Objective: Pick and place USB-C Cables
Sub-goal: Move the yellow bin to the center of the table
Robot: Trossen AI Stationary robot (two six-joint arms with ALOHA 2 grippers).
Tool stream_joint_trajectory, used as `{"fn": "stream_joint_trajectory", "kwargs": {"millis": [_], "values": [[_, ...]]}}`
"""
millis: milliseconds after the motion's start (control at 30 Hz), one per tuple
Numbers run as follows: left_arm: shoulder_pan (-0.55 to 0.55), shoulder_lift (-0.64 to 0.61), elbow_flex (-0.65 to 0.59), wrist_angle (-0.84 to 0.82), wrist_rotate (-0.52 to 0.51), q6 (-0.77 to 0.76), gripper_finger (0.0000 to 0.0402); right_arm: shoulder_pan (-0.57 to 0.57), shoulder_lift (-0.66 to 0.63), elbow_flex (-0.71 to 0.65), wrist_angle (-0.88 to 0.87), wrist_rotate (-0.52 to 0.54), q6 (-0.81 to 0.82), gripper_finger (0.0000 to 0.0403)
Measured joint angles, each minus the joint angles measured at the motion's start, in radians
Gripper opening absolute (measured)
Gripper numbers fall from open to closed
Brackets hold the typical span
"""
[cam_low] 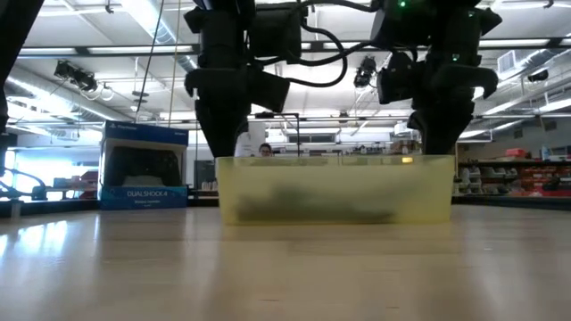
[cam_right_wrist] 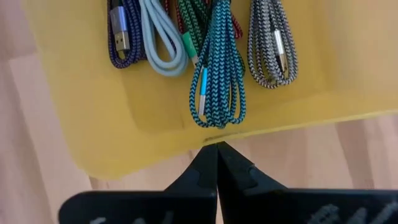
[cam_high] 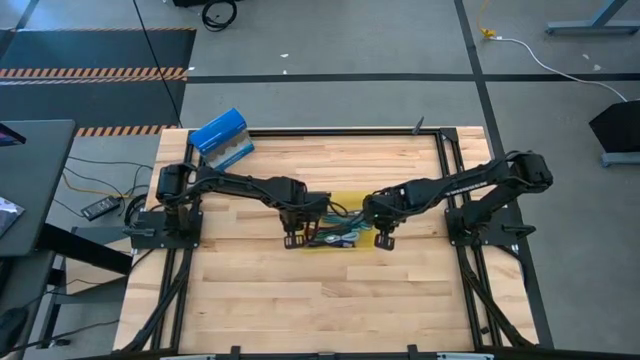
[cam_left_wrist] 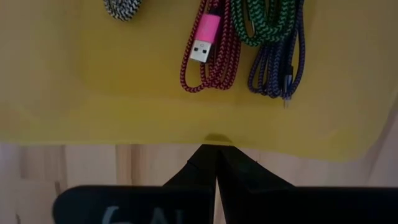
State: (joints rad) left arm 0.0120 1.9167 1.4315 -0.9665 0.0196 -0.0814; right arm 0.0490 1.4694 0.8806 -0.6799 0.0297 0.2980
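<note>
Both the left gripper and right gripper are pinched shut on the rim of the yellow tray, where the cables lie: light, floppy braided bundles, probably best pinched across the middle of a coil.

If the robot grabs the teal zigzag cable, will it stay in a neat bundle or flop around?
The teal cable lies in loose loops with no tie visible, so it will probably droop and uncoil. Its braided skin looks grippy, not slippery. Being thin, it is likely light, and it could snag the green cable it overlaps.
</note>
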Motion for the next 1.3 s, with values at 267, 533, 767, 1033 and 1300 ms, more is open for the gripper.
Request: {"fn": "stream_joint_trajectory", "kwargs": {"millis": [267, 533, 767, 1033, 1300], "values": [[0.005, 0.000, 0.000, -0.081, -0.019, 0.041, 0.0013, 0.000, 0.035, 0.000, 0.088, -0.025, 0.046, 0.0000], [0.023, 0.000, 0.000, -0.111, -0.078, 0.039, 0.0013, -0.001, 0.053, -0.001, 0.146, -0.021, 0.051, 0.0000], [0.048, 0.000, 0.000, -0.126, -0.050, 0.006, 0.0013, -0.038, 0.053, -0.001, 0.168, -0.006, 0.047, 0.0000], [0.047, 0.000, 0.000, -0.131, -0.001, 0.012, 0.0013, -0.089, 0.053, -0.001, 0.171, 0.005, 0.033, 0.0000], [0.058, 0.001, 0.000, -0.133, -0.013, 0.016, 0.0013, -0.106, 0.053, -0.001, 0.175, 0.000, 0.013, 0.0000]]}}
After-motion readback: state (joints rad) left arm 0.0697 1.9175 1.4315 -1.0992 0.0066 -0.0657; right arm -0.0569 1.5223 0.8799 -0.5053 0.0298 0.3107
